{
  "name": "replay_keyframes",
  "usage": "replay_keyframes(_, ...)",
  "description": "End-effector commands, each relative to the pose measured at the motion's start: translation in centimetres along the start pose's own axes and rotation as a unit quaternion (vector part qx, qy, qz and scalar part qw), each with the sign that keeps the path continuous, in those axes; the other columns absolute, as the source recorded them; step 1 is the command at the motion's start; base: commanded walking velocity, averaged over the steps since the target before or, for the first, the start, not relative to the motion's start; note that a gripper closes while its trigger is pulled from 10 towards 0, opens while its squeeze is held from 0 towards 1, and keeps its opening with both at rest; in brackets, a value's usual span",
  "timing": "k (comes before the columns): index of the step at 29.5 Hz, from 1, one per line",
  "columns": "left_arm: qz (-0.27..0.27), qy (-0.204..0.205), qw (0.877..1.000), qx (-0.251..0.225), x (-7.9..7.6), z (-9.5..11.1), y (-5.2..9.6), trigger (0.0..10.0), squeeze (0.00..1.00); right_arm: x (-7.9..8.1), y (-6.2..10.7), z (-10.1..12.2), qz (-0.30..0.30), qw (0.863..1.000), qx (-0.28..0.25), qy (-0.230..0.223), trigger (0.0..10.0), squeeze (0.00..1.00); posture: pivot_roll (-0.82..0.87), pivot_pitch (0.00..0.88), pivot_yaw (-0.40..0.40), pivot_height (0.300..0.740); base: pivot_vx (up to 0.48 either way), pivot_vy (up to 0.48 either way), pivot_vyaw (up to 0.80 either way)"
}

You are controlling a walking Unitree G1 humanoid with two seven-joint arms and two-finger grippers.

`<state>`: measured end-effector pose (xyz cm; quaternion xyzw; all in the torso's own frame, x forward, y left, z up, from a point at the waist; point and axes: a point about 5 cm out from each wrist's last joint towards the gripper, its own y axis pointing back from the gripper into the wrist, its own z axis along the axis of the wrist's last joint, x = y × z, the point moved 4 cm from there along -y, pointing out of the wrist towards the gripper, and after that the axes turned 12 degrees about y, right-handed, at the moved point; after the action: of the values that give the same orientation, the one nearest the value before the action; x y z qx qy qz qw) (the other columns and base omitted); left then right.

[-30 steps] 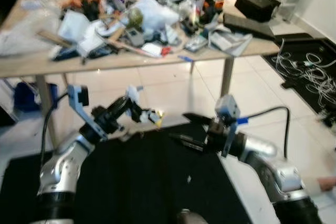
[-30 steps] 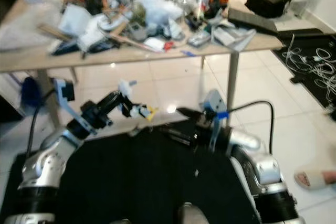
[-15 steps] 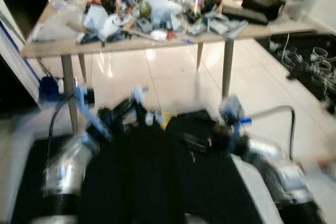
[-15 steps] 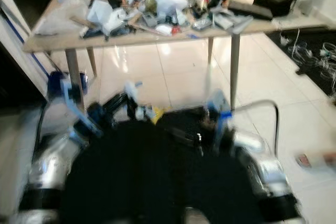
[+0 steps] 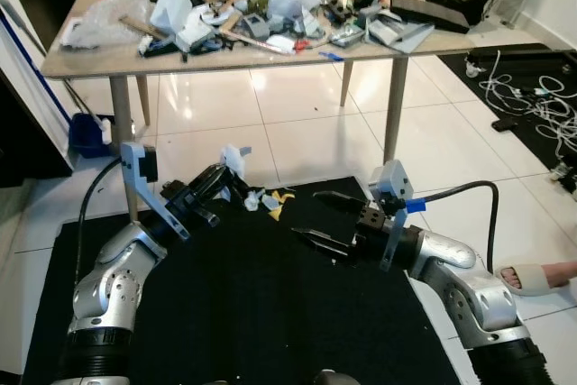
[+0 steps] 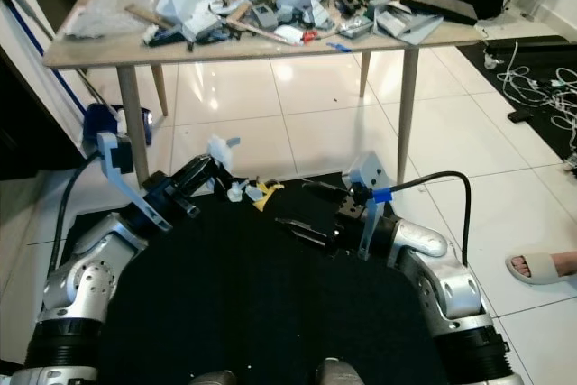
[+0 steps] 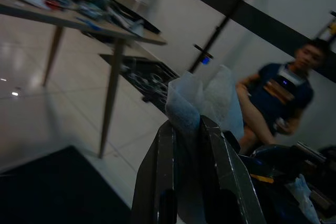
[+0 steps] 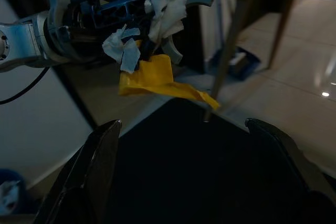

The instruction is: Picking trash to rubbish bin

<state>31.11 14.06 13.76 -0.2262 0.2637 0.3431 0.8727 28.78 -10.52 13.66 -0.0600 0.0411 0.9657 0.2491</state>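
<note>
Pinching crumpled white tissue (image 5: 236,156) and yellow wrapper scraps (image 5: 274,204), the left gripper (image 5: 236,188) faced the empty, wide-open right gripper (image 5: 317,215) above black matting (image 5: 270,313).

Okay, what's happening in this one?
The robot stands over a black mat near a cluttered table. Its left gripper is shut on a wad of white tissue with yellow scrap hanging from it. The right gripper is open and empty, held beside it. A person's sandalled foot shows nearby.
</note>
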Motion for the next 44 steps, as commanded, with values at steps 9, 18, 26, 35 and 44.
replay_keyframes(9,-0.005,-0.009,1.000,0.008,-0.34,-0.16,-0.32,10.0,0.00,0.33,0.17,-0.54,0.004,1.000,0.015,-0.006,10.0,0.00,0.01,0.000,-0.003,0.740,0.000,0.000,-0.76)
replay_keyframes(18,-0.007,-0.010,1.000,0.013,-0.45,-0.41,-0.43,10.0,0.00,0.34,0.14,-0.54,0.005,1.000,0.017,-0.006,10.0,0.00,0.01,0.000,-0.003,0.740,0.000,0.000,-0.76)
replay_keyframes(26,-0.009,-0.015,1.000,0.018,-0.53,-0.63,-0.52,10.0,0.00,0.37,0.14,-0.57,0.006,1.000,0.018,-0.005,10.0,0.00,0.01,0.000,-0.003,0.740,0.000,0.000,-0.76)
replay_keyframes(35,-0.012,-0.020,1.000,0.018,-0.66,-0.77,-0.62,10.0,0.00,0.42,0.14,-0.59,0.007,1.000,0.019,-0.006,10.0,0.00,0.01,0.000,-0.003,0.740,0.000,0.000,-0.76)
replay_keyframes(44,-0.018,-0.029,0.999,0.019,-0.90,-0.78,-0.75,10.0,0.00,0.44,0.12,-0.56,0.007,1.000,0.020,-0.005,10.0,0.00,0.01,0.000,-0.002,0.740,0.000,0.000,-0.76)
